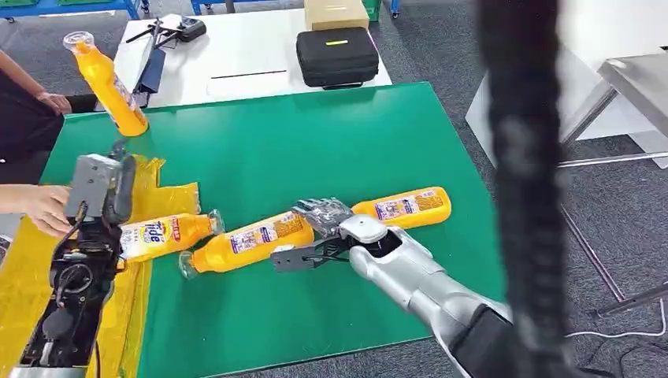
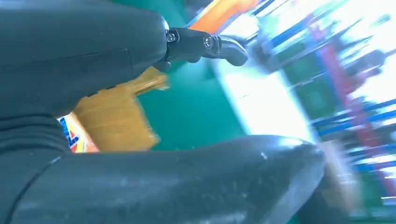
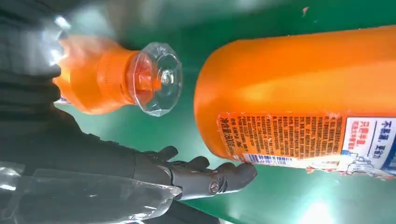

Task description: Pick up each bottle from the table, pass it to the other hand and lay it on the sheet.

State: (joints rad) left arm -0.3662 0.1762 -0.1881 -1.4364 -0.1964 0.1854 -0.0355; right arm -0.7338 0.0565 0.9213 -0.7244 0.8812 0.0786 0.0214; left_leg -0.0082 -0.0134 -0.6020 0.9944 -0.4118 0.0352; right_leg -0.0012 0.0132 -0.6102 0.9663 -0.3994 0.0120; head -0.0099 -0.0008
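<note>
Here, green table (image 1: 315, 142) with a crumpled yellow sheet (image 1: 24, 276) along the side by the left arm. Four orange-yellow bottles, each with a clear faceted cap and a printed label. One bottle (image 1: 161, 235) lies partly on the sheet's edge, cap pointing toward the table's middle. A second bottle (image 1: 248, 242) lies on the green, just beside the right hand's fingers, cap end toward the sheet. A third bottle (image 1: 403, 207) lies on the far side of those fingers, its neck hidden behind them. A fourth bottle (image 1: 106, 83) stands upright at the far corner, near a person's hand (image 1: 53, 101). Another person's hand (image 1: 43, 209) rests on the sheet beside the left hand.

Right hand (image 1: 327, 228) low over the table between the second and third bottles; fingers (image 3: 210, 179) spread, holding nothing, tips close to a bottle's base. Left hand (image 1: 98, 189) raised over the sheet; fingers (image 2: 210, 46) apart, nothing between them.
</note>
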